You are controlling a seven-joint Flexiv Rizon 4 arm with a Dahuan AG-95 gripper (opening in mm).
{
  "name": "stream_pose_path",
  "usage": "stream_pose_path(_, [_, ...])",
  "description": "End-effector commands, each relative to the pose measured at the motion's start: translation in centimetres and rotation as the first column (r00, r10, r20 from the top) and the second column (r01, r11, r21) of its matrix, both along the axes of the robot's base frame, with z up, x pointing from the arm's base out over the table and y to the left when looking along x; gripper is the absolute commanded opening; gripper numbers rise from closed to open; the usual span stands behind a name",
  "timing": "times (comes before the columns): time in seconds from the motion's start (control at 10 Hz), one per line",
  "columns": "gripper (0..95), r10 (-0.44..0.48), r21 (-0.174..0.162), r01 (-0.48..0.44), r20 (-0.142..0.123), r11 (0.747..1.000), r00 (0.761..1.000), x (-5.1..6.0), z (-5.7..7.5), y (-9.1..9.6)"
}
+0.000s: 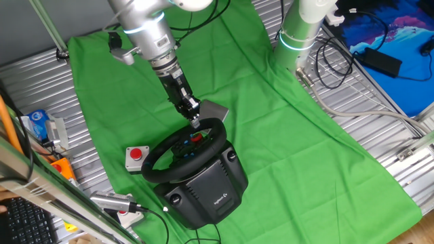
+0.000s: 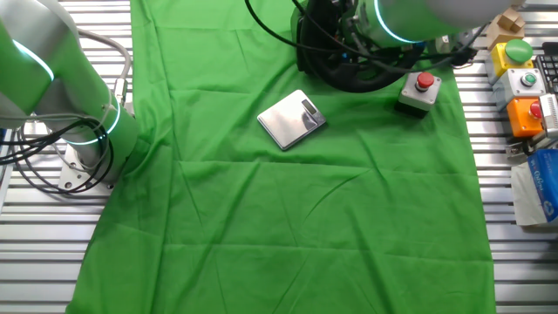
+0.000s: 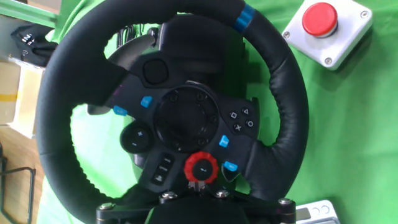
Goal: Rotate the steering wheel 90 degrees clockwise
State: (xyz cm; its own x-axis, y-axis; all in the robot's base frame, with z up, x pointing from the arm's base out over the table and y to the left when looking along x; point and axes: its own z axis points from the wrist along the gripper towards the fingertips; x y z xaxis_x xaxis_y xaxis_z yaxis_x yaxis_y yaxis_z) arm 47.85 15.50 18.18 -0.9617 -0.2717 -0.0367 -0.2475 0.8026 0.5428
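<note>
You've got the hand right at the steering wheel rim; can't tell if it's clamped. Padded rim looks grippy, heavy base shouldn't budge.

The steering wheel sits on its base on the cloth that covers the counter. In one fixed view the push-button box lies just beside the rim at nine o'clock, and the flat scale lies just past the rim at one o'clock. The pincer hangs at the rim's twelve o'clock edge, between wheel and scale. A second arm's column stands well apart at two o'clock
</note>
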Motion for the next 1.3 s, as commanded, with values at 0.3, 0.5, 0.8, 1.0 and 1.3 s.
stream_pose_path(0.3, [0.0,-0.036,0.023,0.036,0.003,0.999,0.999,-1.1,-0.7,0.5])
stream_pose_path(0.5, [0.0,-0.056,0.033,0.056,-0.001,0.998,0.998,-1.4,-1.1,1.1])
stream_pose_path(0.8, [0.0,-0.081,0.043,0.081,-0.005,0.996,0.997,-1.7,-1.4,2.0])
stream_pose_path(1.0, [0.0,-0.087,0.041,0.087,-0.007,0.995,0.996,-1.8,-1.6,2.6])
stream_pose_path(1.3, [0.0,-0.093,0.039,0.094,-0.013,0.995,0.996,-2.0,-1.9,3.6])
